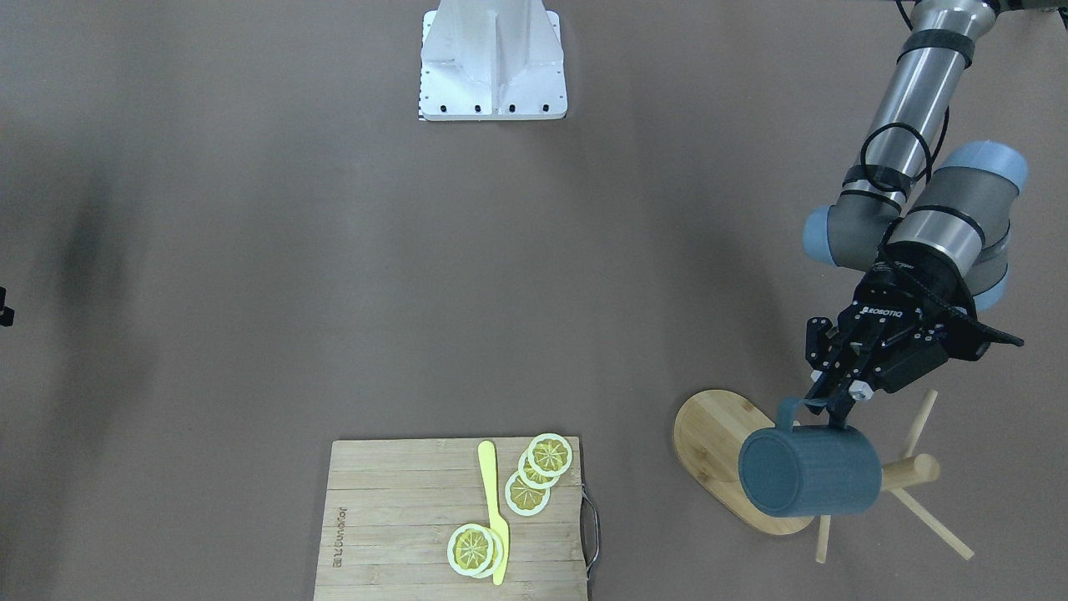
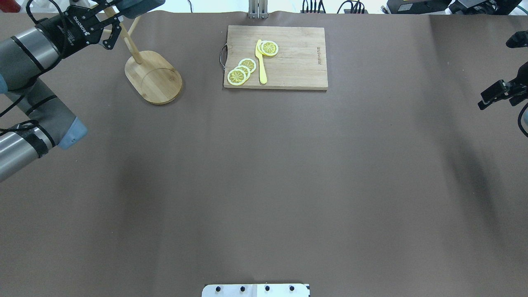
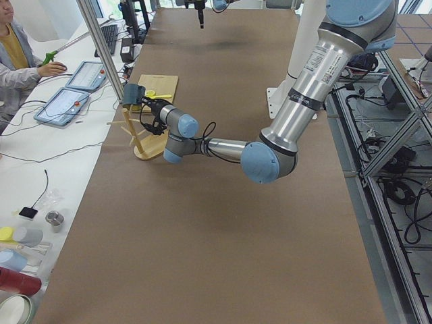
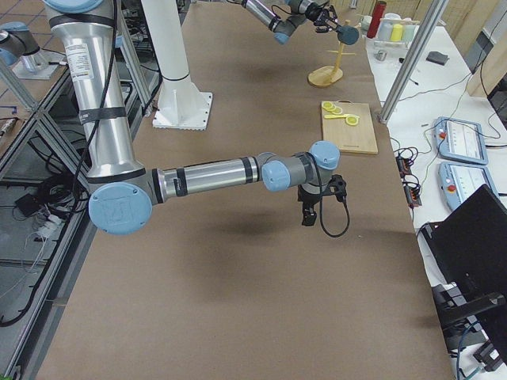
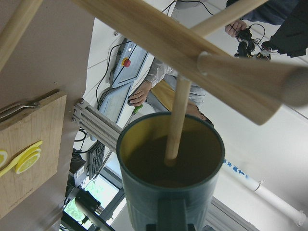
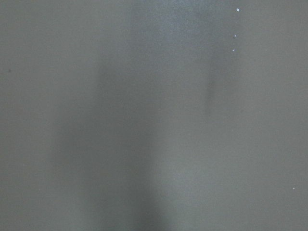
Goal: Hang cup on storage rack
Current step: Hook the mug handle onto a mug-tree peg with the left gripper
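Clamped by its handle in the left gripper's (image 1: 833, 409) jaws, cup (image 1: 813, 482) mouth over a peg (image 5: 175, 120); if released too shallow, liable to slide off, tipping the storage rack (image 1: 709, 434).

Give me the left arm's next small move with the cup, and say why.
Probably slide the cup further onto the peg before releasing. The left hand is shut on its handle, and the left wrist view shows that storage rack peg inside the cup's mouth, though how deep it sits is unclear.
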You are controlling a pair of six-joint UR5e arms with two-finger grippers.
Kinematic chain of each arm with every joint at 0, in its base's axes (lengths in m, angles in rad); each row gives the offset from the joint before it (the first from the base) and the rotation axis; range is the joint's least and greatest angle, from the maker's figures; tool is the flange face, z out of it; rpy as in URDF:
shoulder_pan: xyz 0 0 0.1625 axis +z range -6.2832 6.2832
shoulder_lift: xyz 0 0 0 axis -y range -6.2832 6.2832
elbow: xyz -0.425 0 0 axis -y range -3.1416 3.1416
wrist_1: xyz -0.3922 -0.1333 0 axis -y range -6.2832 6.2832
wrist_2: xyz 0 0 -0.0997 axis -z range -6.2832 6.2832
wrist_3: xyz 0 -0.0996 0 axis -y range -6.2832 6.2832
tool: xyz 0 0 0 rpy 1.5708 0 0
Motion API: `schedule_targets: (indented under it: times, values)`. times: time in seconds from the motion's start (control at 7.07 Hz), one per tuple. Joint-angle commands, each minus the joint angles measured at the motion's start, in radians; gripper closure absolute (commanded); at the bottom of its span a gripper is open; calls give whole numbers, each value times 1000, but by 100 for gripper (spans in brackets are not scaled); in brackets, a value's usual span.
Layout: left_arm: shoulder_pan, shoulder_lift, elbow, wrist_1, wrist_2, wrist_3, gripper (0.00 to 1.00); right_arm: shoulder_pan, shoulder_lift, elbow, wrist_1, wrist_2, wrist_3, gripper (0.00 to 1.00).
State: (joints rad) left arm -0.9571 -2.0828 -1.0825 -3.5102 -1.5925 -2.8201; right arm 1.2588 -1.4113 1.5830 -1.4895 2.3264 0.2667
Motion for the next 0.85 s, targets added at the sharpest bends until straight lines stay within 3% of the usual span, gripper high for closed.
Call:
schedule_targets:
  times: [0.0, 0.71]
  values:
    - [0, 3, 15, -7, 2, -7, 100, -1, 0, 0, 0, -1, 0, 0]
    - [0, 17, 65, -79, -1, -4, 100, 7, 0, 3, -2, 17, 2, 0]
